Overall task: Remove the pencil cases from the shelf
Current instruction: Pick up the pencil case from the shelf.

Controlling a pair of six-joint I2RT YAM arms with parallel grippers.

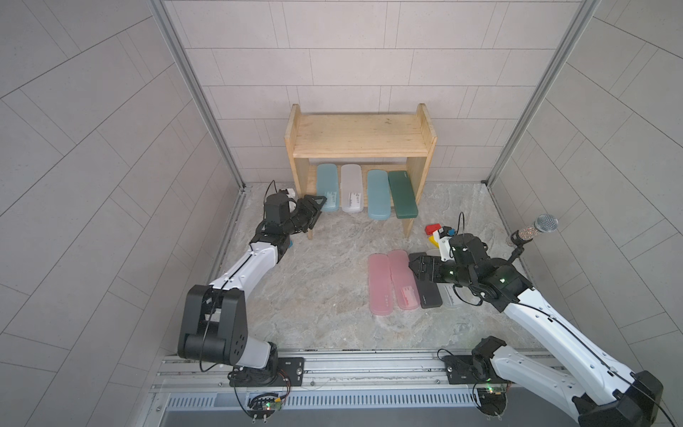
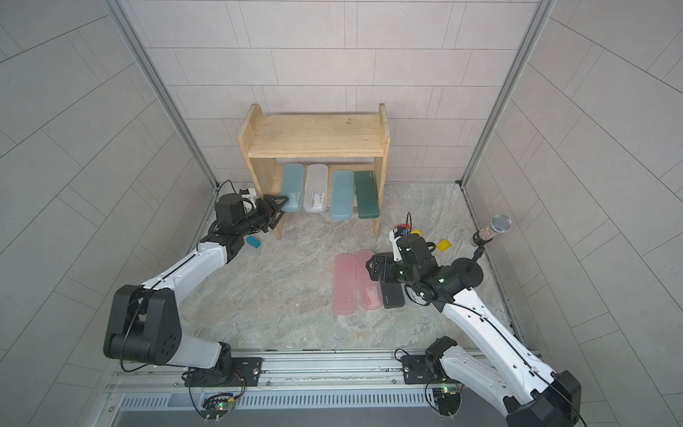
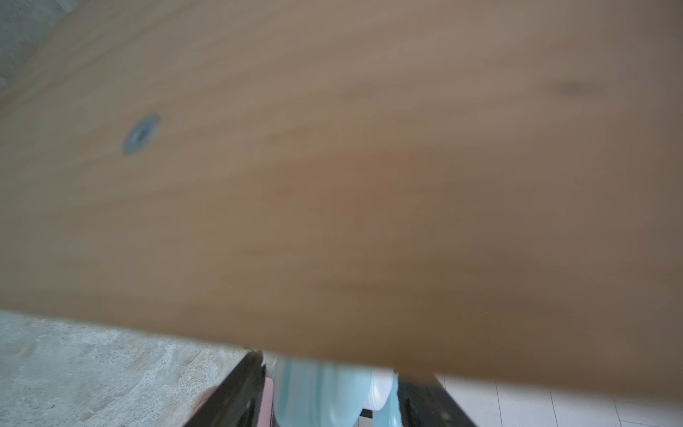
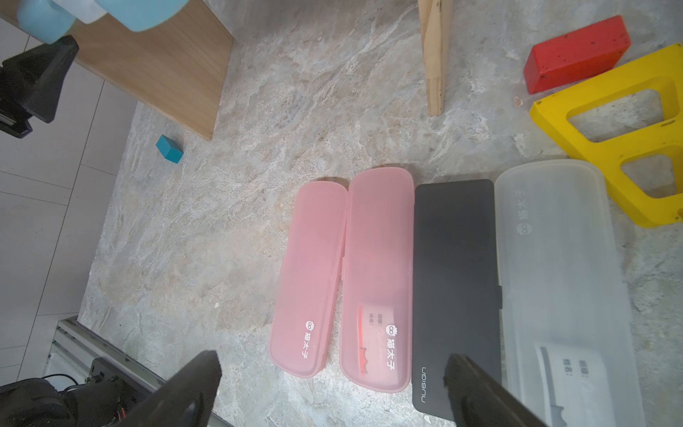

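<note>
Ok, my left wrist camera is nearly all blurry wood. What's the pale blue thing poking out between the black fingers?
Observer: A light teal pencil case, leftmost on the shelf's lower tier. The left gripper straddles its front end.
Kid: How many are on the shelf?
Observer: Four, side by side: that one, a frosted white case, a second teal case and a dark green case.
Kid: Where's the other arm?
Observer: The right gripper, open, hovers over cases lying on the tabletop: a pink case, its pink twin and a black case.
</note>
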